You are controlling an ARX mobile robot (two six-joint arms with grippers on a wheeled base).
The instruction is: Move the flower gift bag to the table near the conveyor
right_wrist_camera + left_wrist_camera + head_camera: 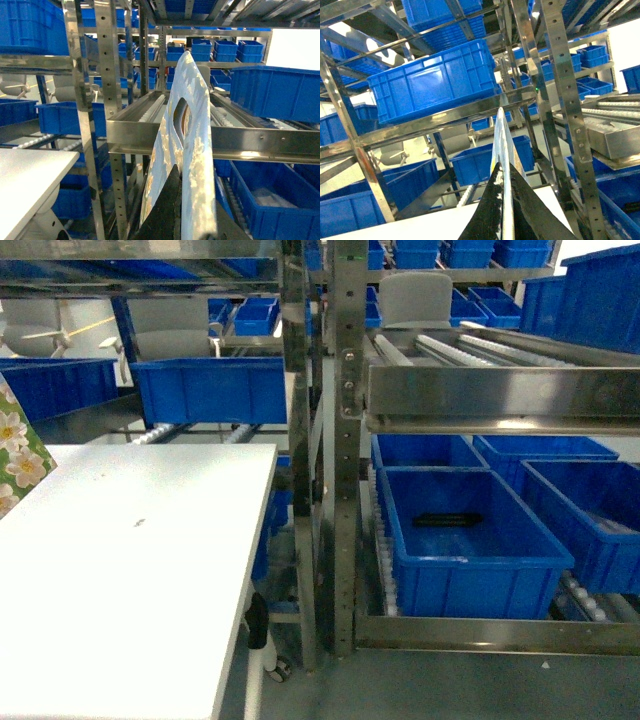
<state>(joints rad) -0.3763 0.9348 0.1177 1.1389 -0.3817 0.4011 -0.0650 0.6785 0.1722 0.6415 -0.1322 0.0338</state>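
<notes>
My left gripper [506, 210] shows two glossy black fingers tapering upward to narrow tips. My right gripper [187, 220] shows matte black fingers, wedge-shaped, broad at the base. No markings visible.

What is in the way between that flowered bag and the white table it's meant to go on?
Nothing visible. The table top is bare but for tiny specks, and the flower gift bag shows at its left edge.

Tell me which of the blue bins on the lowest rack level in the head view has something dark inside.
The front middle bin: a dark elongated object lies on its floor. The neighbouring bins behind it and at right show nothing dark inside.
</notes>
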